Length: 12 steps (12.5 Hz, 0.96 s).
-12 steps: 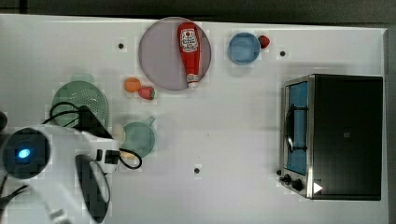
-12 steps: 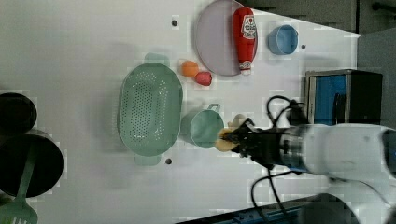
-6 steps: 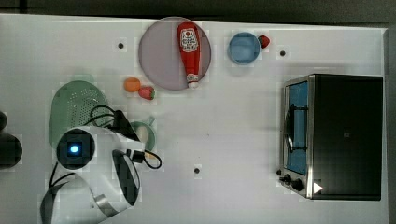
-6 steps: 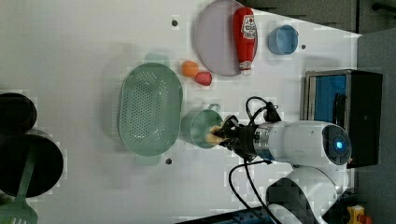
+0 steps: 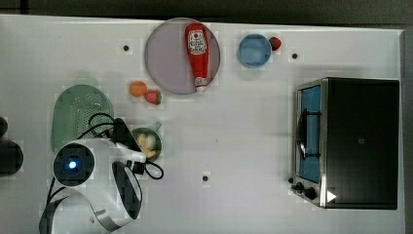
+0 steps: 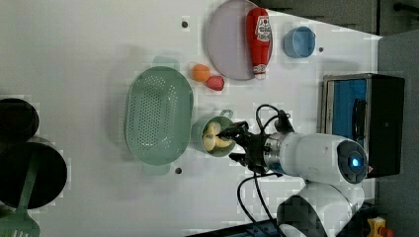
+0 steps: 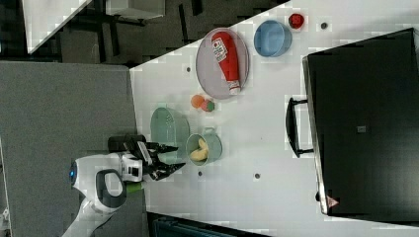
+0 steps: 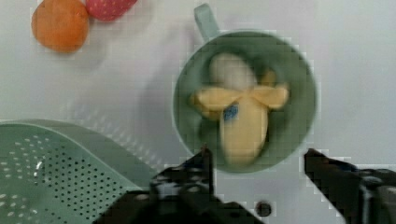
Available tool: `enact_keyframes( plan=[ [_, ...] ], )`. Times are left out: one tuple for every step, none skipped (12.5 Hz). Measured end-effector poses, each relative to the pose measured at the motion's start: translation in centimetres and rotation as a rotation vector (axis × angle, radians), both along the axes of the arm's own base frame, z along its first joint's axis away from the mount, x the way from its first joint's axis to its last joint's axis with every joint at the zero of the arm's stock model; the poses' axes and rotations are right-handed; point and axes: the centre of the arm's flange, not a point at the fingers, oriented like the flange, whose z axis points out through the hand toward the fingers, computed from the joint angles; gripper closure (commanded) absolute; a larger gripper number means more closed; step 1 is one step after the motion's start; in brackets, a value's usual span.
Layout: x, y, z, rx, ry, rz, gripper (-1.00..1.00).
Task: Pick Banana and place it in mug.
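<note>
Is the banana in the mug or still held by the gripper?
In the mug. The banana lies inside the mug, and the gripper stands open, holding nothing.

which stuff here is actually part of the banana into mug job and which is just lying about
Part of the job:
- banana, lying inside the mug
- mug, teal, beside the basket
- pincer, open, empty

Just lying about:
- perforated green basket
- orange ball
- strawberry
- ketchup bottle on the plate
- light blue cup
- toaster oven

Bright, even light; blocky blur
</note>
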Motion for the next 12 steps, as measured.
enact_keyframes(
  plan=[
    [-0.1, 0.2, 0.4, 0.002, -0.003, -0.001, -1.0],
    [0.0, 0.3, 0.9, 0.0, -0.016, 0.006, -1.0],
    [0.5, 0.9, 1.8, 0.002, -0.036, 0.005, -1.0],
    [0.8, 1.1, 2.6, 0.01, -0.058, 0.004, -1.0],
    [1.2, 1.1, 3.7, 0.015, -0.073, -0.002, -1.0],
    [1.7, 0.7, 5.1, 0.009, -0.08, -0.005, -1.0],
    [1.9, -0.3, 6.8, -0.018, -0.059, -0.001, -1.0],
    [2.3, -1.9, 9.2, -0.046, -0.025, 0.004, -1.0],
    [3.1, -3.7, 12.5, -0.058, -0.022, 0.002, -1.0],
    [3.9, -6.2, 16.0, -0.056, -0.028, -0.014, -1.0],
    [4.6, -9.1, 19.5, -0.057, -0.046, -0.026, -1.0],
    [5.5, -12.0, 23.2, -0.064, -0.077, -0.035, -1.0]
  ],
)
